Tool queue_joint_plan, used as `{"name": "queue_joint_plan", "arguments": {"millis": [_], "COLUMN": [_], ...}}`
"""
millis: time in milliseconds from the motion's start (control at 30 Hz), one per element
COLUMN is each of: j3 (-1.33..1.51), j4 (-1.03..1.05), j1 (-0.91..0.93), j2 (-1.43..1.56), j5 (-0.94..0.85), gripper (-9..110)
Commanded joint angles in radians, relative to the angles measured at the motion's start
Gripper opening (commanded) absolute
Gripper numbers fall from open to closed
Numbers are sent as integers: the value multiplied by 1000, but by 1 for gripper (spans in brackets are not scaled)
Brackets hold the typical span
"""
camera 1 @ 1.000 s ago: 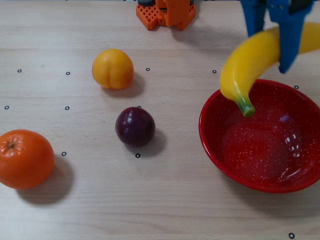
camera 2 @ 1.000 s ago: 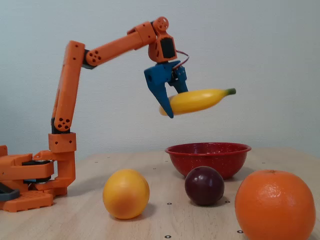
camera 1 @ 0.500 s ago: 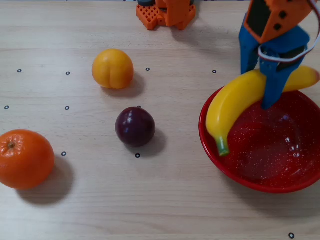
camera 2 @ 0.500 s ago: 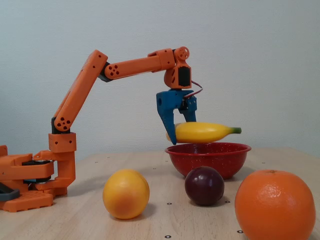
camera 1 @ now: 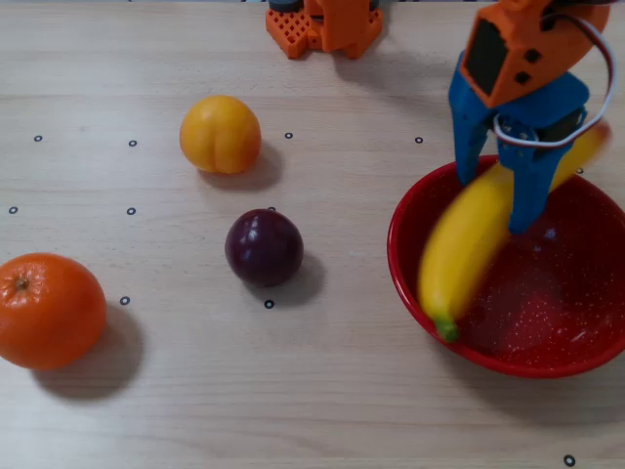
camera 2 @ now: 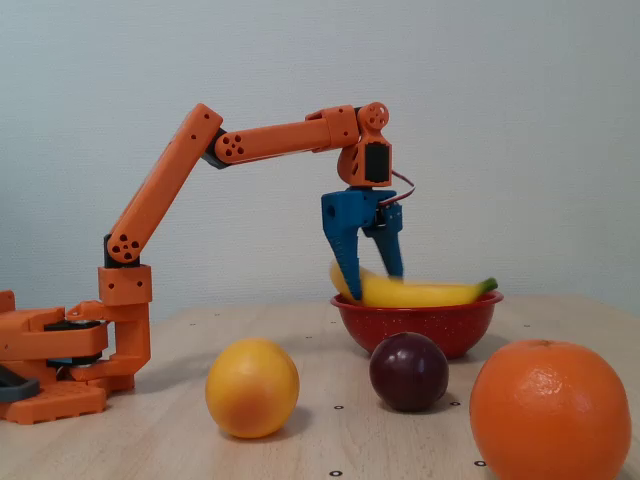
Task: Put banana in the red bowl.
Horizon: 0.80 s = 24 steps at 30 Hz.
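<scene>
The yellow banana (camera 1: pixel 464 254) lies slanted in the red bowl (camera 1: pixel 547 318) at the right of the overhead view, motion-blurred, with its green tip near the bowl's front-left rim. In the fixed view the banana (camera 2: pixel 425 293) rests across the red bowl (camera 2: pixel 420 325), its green end poking over the right rim. My blue gripper (camera 1: pixel 494 203) hangs over the bowl's back-left part. Its fingers stand spread on either side of the banana's upper end, so the gripper (camera 2: pixel 372 285) is open.
A yellow-orange peach-like fruit (camera 1: pixel 220 134), a dark plum (camera 1: pixel 264 246) and an orange (camera 1: pixel 49 310) sit on the wooden table left of the bowl. The arm's orange base (camera 1: pixel 322 24) is at the back edge.
The arm carried the banana down from above the bowl's rim. The fingers have spread and the banana has dropped into the bowl.
</scene>
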Motion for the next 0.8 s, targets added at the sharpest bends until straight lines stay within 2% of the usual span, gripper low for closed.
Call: {"name": "queue_joint_plan", "arguments": {"millis": [0,100,333,533,767], "j3": [-91,-91,-100,-118,-117], "j4": [-2,-6,-37,-77,-87], "j1": [23,31,48,61,84], "j2": [57,55,75,127,213], "j5": [-37,-48,-54,-43,-46], "gripper": [30,33,30,20,0]}}
